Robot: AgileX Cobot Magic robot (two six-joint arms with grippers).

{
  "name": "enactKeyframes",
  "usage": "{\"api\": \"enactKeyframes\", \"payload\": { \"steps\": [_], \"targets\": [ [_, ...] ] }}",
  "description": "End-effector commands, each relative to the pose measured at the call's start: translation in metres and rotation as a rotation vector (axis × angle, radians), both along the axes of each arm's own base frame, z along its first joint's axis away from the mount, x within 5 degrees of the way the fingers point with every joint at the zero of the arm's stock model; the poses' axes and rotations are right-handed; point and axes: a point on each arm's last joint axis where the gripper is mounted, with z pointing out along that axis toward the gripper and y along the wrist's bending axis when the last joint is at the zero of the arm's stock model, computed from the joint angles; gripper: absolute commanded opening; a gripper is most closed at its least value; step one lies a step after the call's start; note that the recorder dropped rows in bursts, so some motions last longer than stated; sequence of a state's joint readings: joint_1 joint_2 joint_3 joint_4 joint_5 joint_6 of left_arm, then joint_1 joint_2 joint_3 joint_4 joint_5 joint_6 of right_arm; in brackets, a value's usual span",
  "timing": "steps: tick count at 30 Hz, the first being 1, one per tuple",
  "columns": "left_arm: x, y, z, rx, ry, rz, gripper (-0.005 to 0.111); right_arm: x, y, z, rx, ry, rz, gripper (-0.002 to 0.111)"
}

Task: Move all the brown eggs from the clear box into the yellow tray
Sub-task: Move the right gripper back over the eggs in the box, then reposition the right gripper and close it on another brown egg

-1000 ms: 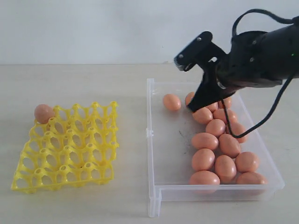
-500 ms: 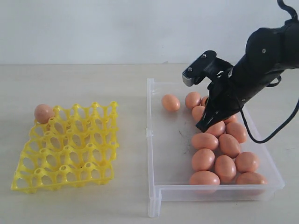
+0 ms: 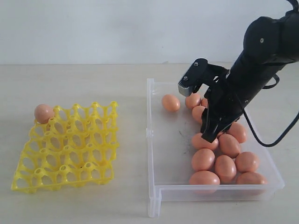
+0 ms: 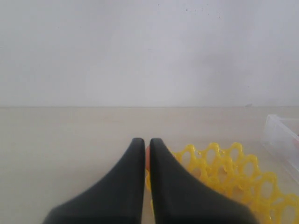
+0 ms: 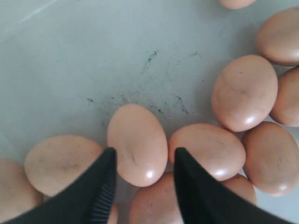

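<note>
Now the right gripper [image 5: 145, 155] hangs half-open astride one brown egg [image 5: 135, 135], gripping nothing yet; it should sink lower, centre itself, then close gently.

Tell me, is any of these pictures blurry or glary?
Exterior view: soft, even light, only faint shadow beneath the bright yellow plastic egg tray. Left wrist view: the black left pincer looks blurred. Right wrist view: small glare spots on the orange-brown eggs.

Smooth brown eggs [image 3: 226, 161] lie clustered in the clear box [image 3: 170, 154], one directly between the right gripper's [image 3: 210, 136] parted fingers. A single egg [image 3: 44, 113] sits in the yellow tray's [image 3: 70, 149] corner, well away from that gripper.
</note>
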State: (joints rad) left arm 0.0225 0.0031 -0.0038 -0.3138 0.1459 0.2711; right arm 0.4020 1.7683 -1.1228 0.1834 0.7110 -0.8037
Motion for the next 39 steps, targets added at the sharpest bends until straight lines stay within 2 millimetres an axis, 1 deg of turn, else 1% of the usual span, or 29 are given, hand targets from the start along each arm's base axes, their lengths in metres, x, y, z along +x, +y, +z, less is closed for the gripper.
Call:
{"api": "enactKeyframes", "payload": {
  "steps": [1, 6, 8, 11, 19, 26, 28, 34, 39],
  "targets": [
    [0.000, 0.000, 0.000, -0.005, -0.013, 0.006, 0.004, -0.006, 0.014, 0.001, -0.003, -0.002, 0.060, 0.056],
    [0.000, 0.000, 0.000, -0.005, -0.013, 0.006, 0.004, -0.009, 0.034, -0.020, -0.060, -0.008, 0.166, 0.053],
    [0.000, 0.000, 0.000, -0.005, -0.013, 0.006, 0.004, -0.007, 0.037, -0.028, -0.100, -0.029, 0.202, 0.053],
    [0.000, 0.000, 0.000, -0.005, -0.013, 0.006, 0.004, -0.006, 0.038, -0.037, -0.115, -0.024, 0.200, 0.054],
    [0.000, 0.000, 0.000, -0.005, -0.013, 0.006, 0.004, -0.001, 0.034, -0.039, -0.177, -0.064, 0.216, 0.054],
    [0.000, 0.000, 0.000, -0.005, -0.013, 0.006, 0.004, 0.000, 0.034, -0.039, -0.178, -0.075, 0.219, 0.054],
    [0.000, 0.000, 0.000, -0.005, -0.013, 0.006, 0.004, 0.000, 0.034, -0.043, -0.182, -0.066, 0.221, 0.054],
    [0.000, 0.000, 0.000, -0.005, -0.013, 0.006, 0.004, 0.002, 0.035, -0.063, -0.202, -0.022, 0.226, 0.054],
    [0.000, 0.000, 0.000, -0.005, -0.013, 0.006, 0.004, 0.002, 0.035, -0.066, -0.197, -0.012, 0.197, 0.054]
  ]
}}
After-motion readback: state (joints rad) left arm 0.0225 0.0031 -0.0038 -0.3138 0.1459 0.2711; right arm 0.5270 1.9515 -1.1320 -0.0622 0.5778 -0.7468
